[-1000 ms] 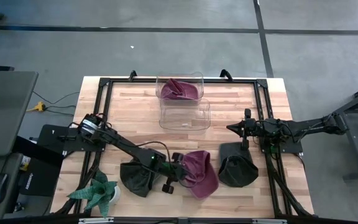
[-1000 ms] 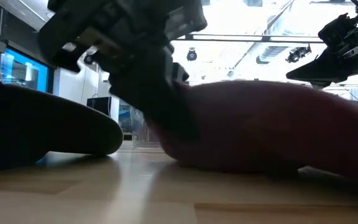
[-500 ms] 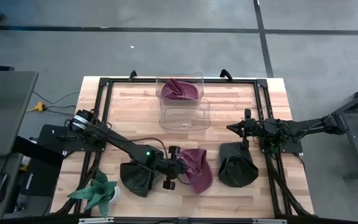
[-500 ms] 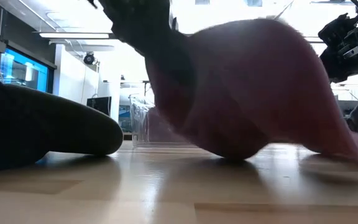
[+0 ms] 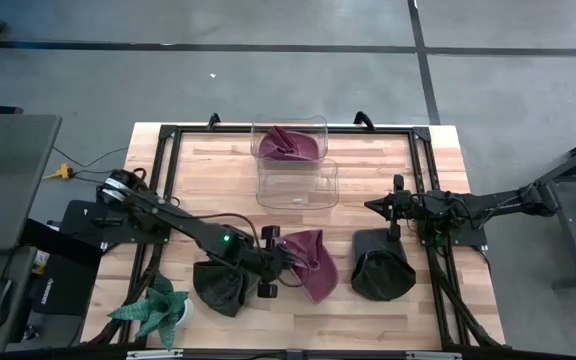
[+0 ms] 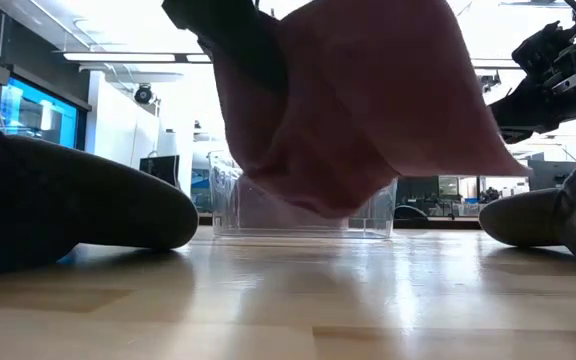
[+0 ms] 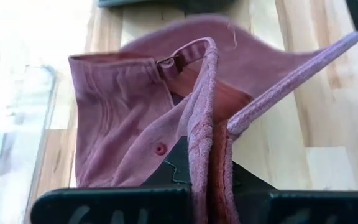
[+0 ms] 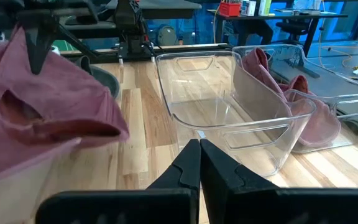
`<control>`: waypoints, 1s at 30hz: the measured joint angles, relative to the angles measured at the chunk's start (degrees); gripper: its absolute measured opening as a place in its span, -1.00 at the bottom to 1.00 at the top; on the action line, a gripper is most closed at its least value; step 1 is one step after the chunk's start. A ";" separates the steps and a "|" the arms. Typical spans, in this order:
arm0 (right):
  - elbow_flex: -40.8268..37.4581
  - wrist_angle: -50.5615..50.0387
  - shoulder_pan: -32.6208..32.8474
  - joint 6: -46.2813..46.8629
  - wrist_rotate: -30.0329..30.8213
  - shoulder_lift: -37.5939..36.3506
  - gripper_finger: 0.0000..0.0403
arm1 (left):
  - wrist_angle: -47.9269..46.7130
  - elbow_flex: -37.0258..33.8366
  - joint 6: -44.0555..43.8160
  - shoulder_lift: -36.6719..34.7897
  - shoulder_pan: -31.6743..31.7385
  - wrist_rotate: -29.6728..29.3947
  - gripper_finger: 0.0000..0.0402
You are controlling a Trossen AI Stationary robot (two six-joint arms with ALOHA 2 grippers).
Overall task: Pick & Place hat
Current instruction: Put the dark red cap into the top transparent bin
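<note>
Hanging clear of the table, the maroon hat [image 5: 310,262] is clamped in the left gripper [image 5: 280,268] jaws.

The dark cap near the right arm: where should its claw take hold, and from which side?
Probably the front edge of the dark fabric cap, coming straight down from above with the right claw. The cap lies slumped on the wooden table, so any raised fold gives the fingers something to pinch.

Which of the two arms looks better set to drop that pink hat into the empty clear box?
The left. Its claw is shut on the maroon fabric hat, lifted off the table. The right claw is shut and holds nothing, beside the empty clear plastic bin.
</note>
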 joint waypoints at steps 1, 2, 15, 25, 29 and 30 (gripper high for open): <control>0.00 0.00 -0.02 0.00 0.01 0.01 -1.00 | -0.06 0.00 -0.55 -0.58 -0.13 -0.57 -1.00; 0.01 0.00 -0.02 0.01 0.02 0.02 -1.00 | -0.24 0.00 -1.13 -1.22 -0.17 -0.97 -1.00; 0.01 0.00 -0.01 0.01 0.02 0.01 -1.00 | -2.81 0.00 -9.35 -7.34 -2.07 -7.38 -1.00; 0.01 0.00 -0.01 0.01 -0.01 0.01 -1.00 | -4.58 -0.04 -16.77 -10.92 -2.88 -15.87 -1.00; 0.01 0.00 0.01 0.01 0.00 0.02 -1.00 | -4.65 -0.02 -18.83 -11.98 -2.75 -19.50 -1.00; 0.01 0.00 0.01 0.00 0.02 0.00 -1.00 | -5.01 -0.02 -19.35 -12.28 -2.73 -20.46 -1.00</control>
